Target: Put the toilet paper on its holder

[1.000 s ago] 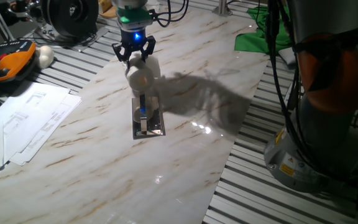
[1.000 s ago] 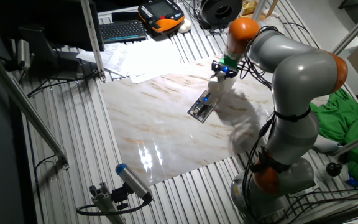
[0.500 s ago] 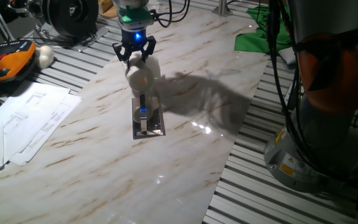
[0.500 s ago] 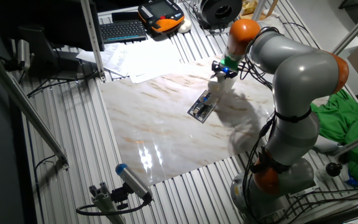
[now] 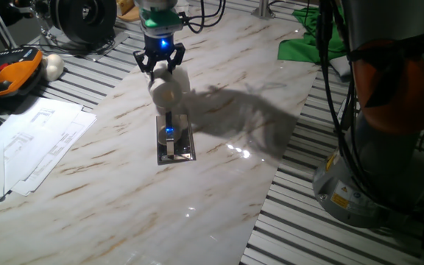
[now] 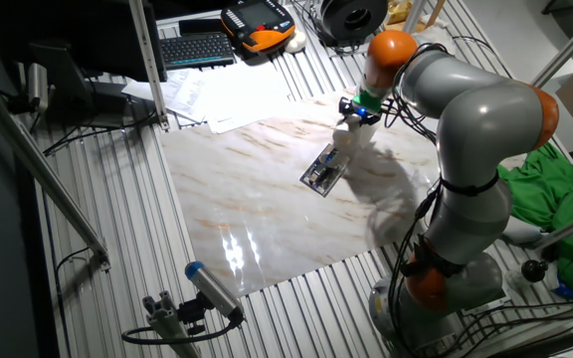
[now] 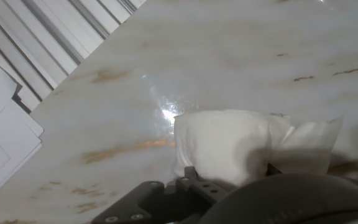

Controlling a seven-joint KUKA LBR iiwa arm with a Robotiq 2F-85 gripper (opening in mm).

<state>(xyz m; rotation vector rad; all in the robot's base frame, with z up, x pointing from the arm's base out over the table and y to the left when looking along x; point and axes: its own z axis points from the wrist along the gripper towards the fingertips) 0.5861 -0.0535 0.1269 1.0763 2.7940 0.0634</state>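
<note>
Almost nothing differs from half a second ago: the pincer (image 5: 160,65) remains clamped on the toilet paper (image 5: 168,87), held off the marble surface (image 5: 219,177) with its core end facing the camera in one fixed view. The holder (image 5: 173,140) lies flat just at 6 o'clock of the roll, its blue glint unchanged, peg apart from the roll. In the hand view the toilet paper (image 7: 229,146) fills the centre, loose tail at 3 o'clock.
</note>
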